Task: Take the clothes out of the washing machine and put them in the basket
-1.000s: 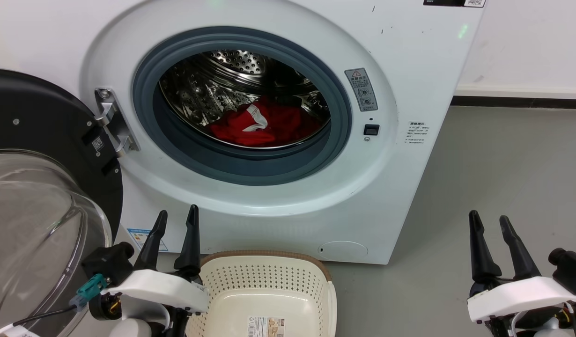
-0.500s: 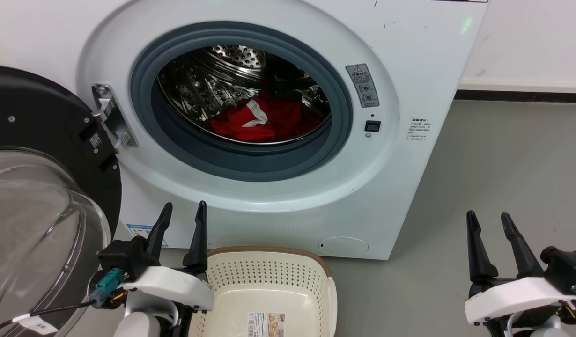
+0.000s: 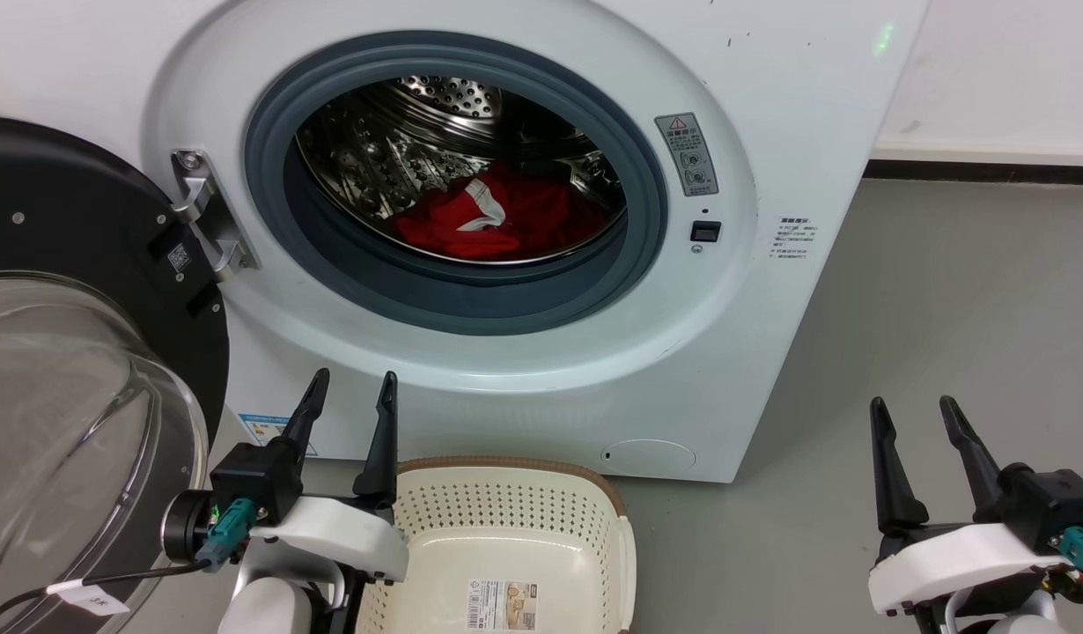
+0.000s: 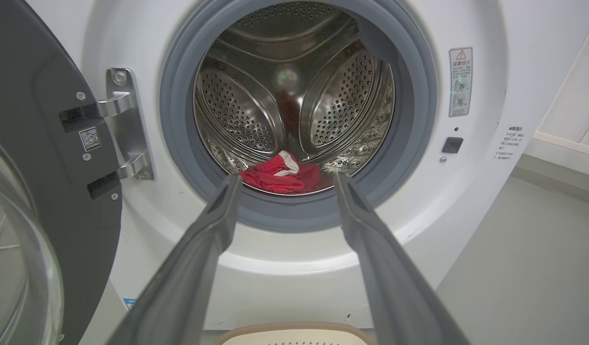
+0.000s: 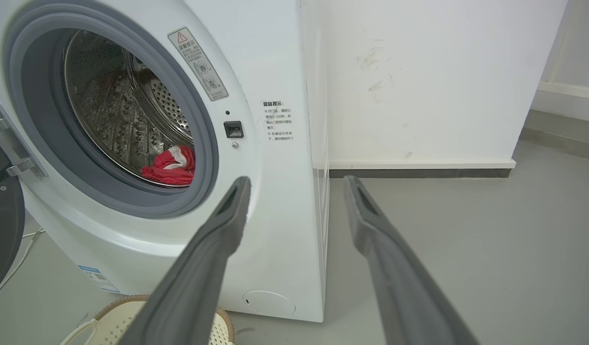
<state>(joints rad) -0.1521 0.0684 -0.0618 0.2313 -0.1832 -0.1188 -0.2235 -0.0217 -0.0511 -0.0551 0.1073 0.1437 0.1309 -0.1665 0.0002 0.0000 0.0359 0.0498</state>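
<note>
**A:** Head view first. Where are the clothes [image 3: 497,220] lying?

**B:** They are lying inside the washing machine [image 3: 770,132], on the drum [image 3: 374,167] floor just behind the lower rim of the porthole [image 3: 453,304]. Their long axis is running across the opening. The left claw [image 3: 355,379] is hovering below the porthole, left of its centre, with its fingers parted and holding nothing. The clothes are sitting up and ahead of it, slightly right. The right claw [image 3: 911,403] is hanging beyond the machine's right edge, likewise parted and empty, well apart from the porthole. So I am judging the left arm the nearer.

**A:** And the left wrist view?

**B:** It is looking straight into the porthole. The clothes [image 4: 280,177] are showing between the two spread fingertips, so the reach is looking nearly lined up.

**A:** Right wrist view?

**B:** It is pointing at the machine's right front corner. The clothes [image 5: 172,167] are lying off to its left, through the porthole.

**A:** Counts?

**B:** I am counting one red heap with one white-trimmed collar [image 3: 484,207] showing, though I cannot tell how many garments are lying in it. There is one washing machine, its door [image 3: 66,220] standing open left of the porthole. One basket [image 3: 506,506] is sitting below the porthole with no clothes in it. And there are two claws.
</note>
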